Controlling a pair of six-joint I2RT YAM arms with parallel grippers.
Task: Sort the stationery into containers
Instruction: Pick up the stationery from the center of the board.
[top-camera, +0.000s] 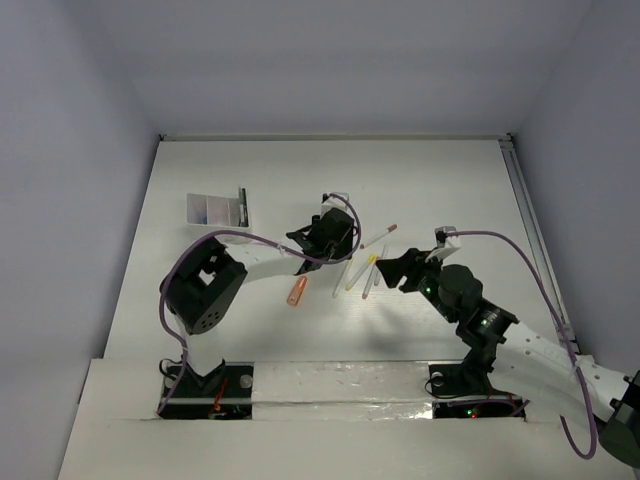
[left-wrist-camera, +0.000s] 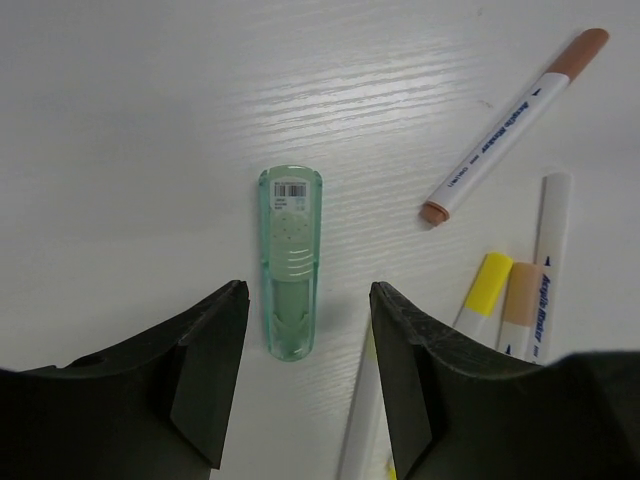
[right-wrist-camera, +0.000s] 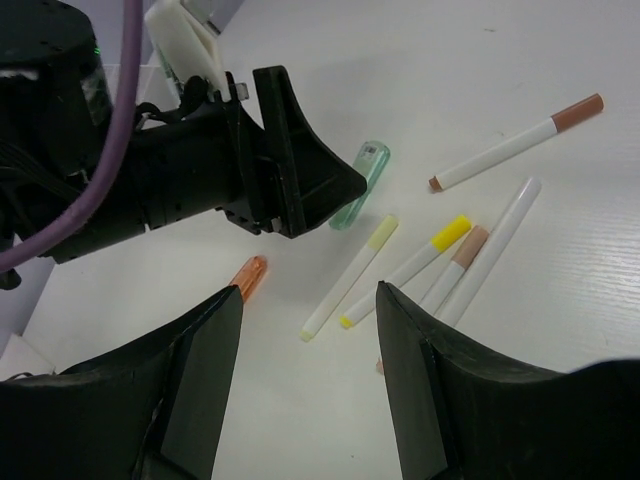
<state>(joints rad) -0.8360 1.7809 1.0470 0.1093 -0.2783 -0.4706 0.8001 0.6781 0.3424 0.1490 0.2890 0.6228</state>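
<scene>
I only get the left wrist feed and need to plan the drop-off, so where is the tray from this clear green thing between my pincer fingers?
Observer: The white tray sits farther out and to the left of the left pincer.
Operator: Any stationery out of my view?
Observer: An orange marker lies alone on the near side of that pincer, slightly left.
Operator: And the other arm?
Observer: The right pincer hovers open above the scattered markers, holding nothing.
</scene>
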